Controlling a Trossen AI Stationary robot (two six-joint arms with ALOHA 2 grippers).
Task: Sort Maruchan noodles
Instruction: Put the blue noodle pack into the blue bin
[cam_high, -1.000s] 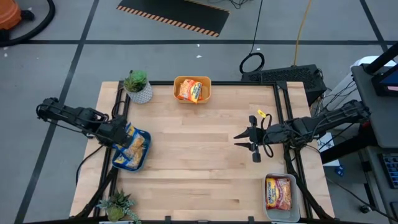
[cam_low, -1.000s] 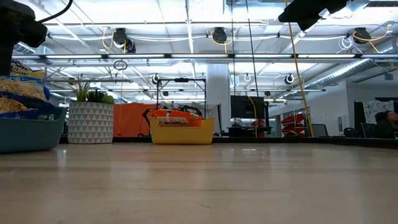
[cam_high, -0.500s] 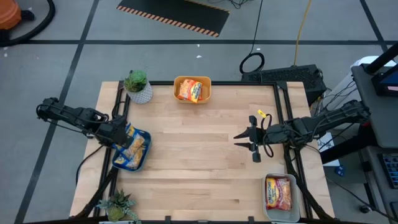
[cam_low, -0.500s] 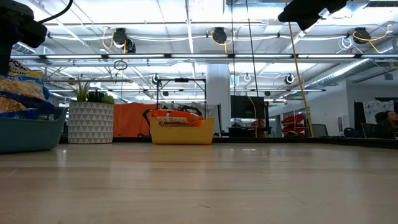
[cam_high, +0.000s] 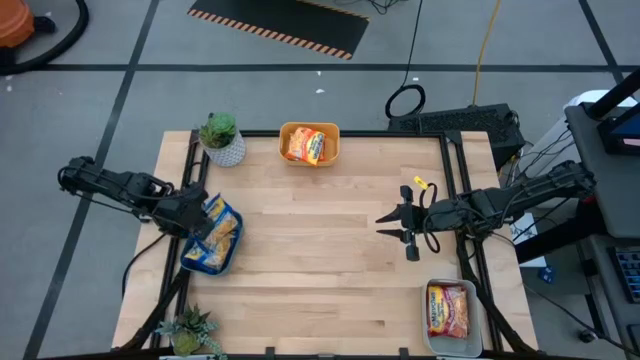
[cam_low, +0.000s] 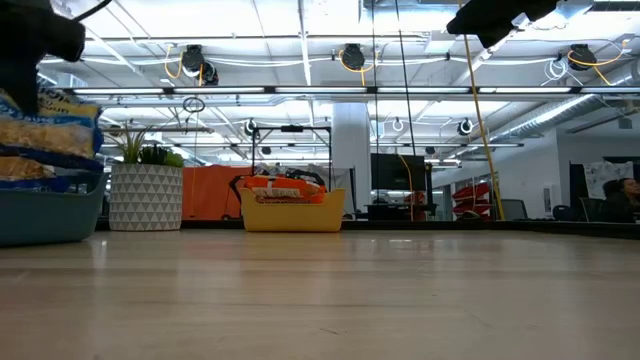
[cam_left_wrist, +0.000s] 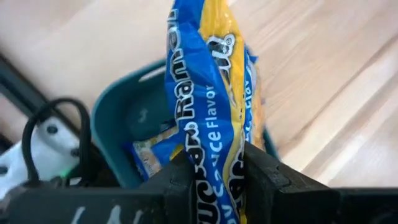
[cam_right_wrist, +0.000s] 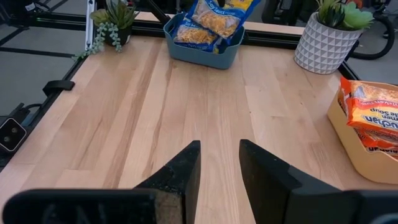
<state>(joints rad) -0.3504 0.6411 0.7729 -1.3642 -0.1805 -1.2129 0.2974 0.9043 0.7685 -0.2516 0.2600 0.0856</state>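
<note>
My left gripper (cam_high: 198, 214) is shut on a blue-and-yellow noodle packet (cam_left_wrist: 208, 81) over the blue bin (cam_high: 200, 268) at the table's left edge. More blue packets (cam_low: 25, 165) lie in that bin. Orange packets (cam_high: 308, 146) fill the yellow bin (cam_high: 334, 130) at the far edge. Red packets (cam_high: 448, 310) lie in the grey bin (cam_high: 430, 345) at the near right. My right gripper (cam_right_wrist: 219, 165) hovers open over the right part of the table with nothing between its fingers. My left gripper pinches the packet's two flat faces between its two fingers, at the packet's upper end (cam_left_wrist: 214, 146). The fingers slant steeply down from above. The packet hangs tilted below them over the blue bin (cam_left_wrist: 118, 118); whether its lower end touches the packets there, I cannot tell.
A potted plant in a white patterned pot (cam_high: 222, 140) stands at the far left corner, and a second plant (cam_high: 188, 330) at the near left corner. Bare wooden tabletop (cam_high: 320, 250) lies between the two arms.
My left gripper has rolled about its own pointing line while staying over the blue bin. The held packet has turned with it and now stands a little higher and farther toward the table's middle in the low view. My right arm has kept still.
</note>
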